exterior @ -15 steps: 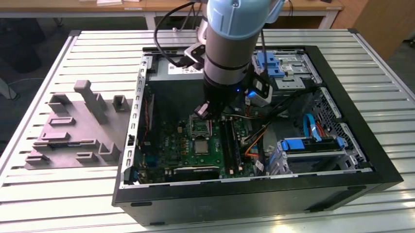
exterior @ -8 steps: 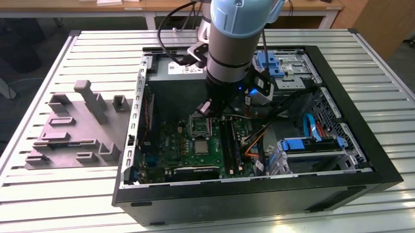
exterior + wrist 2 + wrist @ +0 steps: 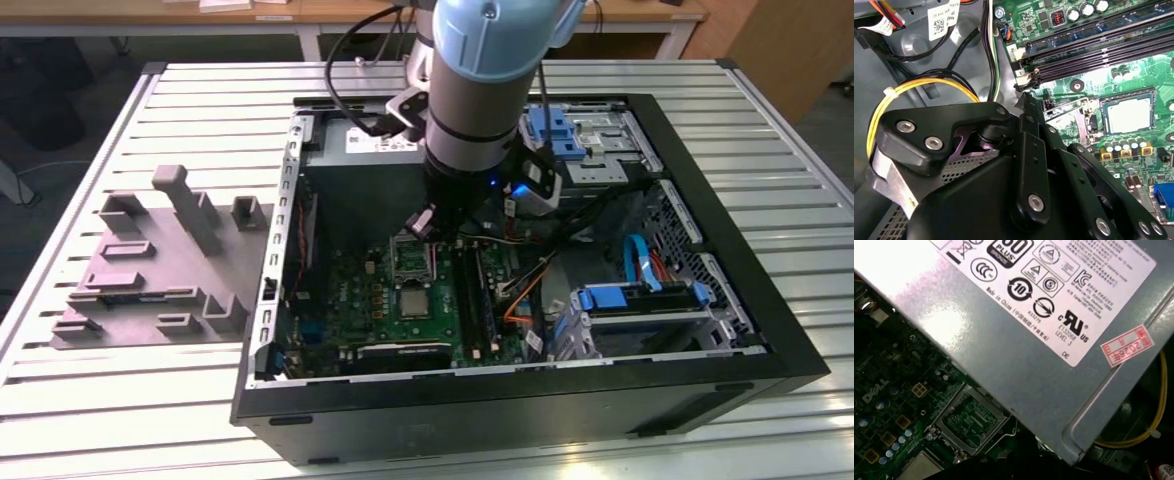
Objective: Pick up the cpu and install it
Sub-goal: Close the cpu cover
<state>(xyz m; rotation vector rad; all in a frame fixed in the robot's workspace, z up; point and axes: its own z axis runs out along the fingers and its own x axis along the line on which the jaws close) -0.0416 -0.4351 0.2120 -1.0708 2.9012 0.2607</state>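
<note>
An open computer case (image 3: 747, 330) is seen lying on a slatted table (image 3: 200, 90), with a green circuit board (image 3: 387, 320) exposed on its floor. The arm is reached down into the case, and the gripper (image 3: 438, 228) is held low over the far part of the board, just above a raised metal frame (image 3: 414, 258). The gripper is closed, and nothing can be seen held in it.

The cpu (image 3: 418, 300) is found lying flat in its square seat on the board, just on the near side of the frame and apart from the gripper. In the second wrist view the cpu (image 3: 1128, 116) is shown as a pale silvery square set inside a dark surround, near the long memory slots (image 3: 1094, 45). In the first wrist view a corner of the cpu (image 3: 919, 469) is seen just beside the metal frame (image 3: 971, 417), whose dark centre is open. A large grey box (image 3: 1019, 340) with a white label is placed close beside the frame, and a yellow cable (image 3: 919, 85) is looped near it.

On the table, at the exterior view's left of the case, a grey moulded holder (image 3: 147, 270) is set.
</note>
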